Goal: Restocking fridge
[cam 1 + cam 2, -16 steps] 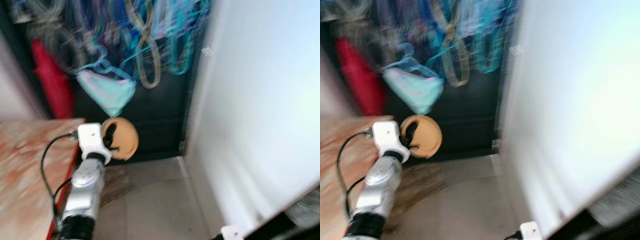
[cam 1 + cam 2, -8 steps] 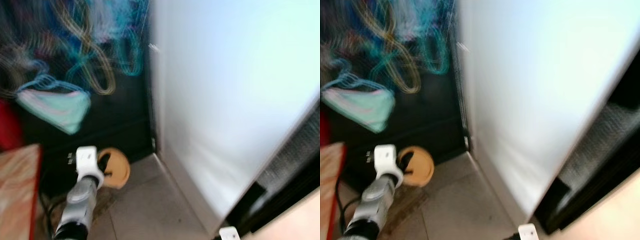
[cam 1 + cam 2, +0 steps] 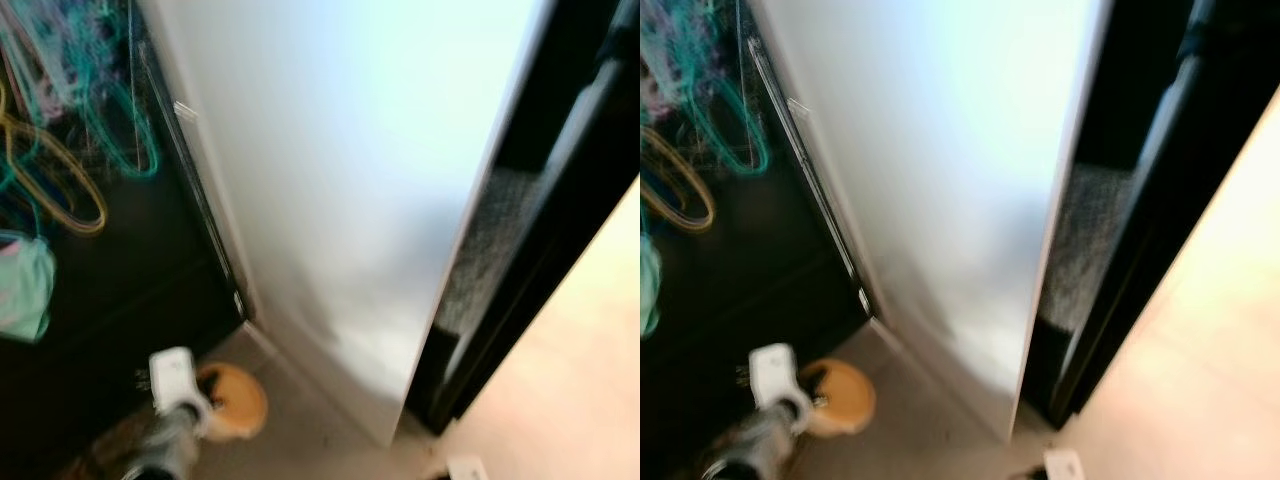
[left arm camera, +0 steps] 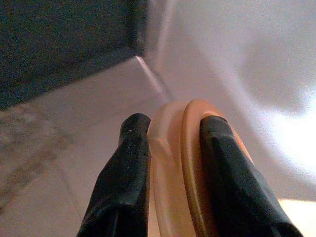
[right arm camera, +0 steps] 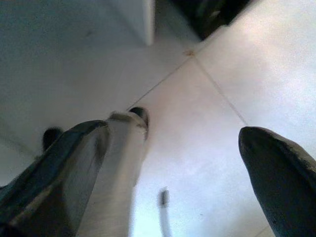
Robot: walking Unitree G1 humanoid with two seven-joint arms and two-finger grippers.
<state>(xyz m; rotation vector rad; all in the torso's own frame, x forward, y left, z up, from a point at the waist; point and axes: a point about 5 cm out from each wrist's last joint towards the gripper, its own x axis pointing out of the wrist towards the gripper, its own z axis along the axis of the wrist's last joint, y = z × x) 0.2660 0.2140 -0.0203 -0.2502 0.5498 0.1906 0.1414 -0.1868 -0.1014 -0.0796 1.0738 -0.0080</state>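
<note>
A pale tiled floor (image 5: 207,123) is stretching out below the robot, its thin grout lines crossing in the right wrist view. A tall white fridge (image 3: 340,180) is standing directly on it, and just beside that a black cabinet (image 3: 120,290) is resting on the floor to the robot's left. To the right of the white body, a dark unit (image 3: 1140,250) is also sitting on the tiles.

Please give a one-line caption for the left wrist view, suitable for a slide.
Left gripper clamps a round plastic tub with an orange lid above a pale tiled floor.
</note>
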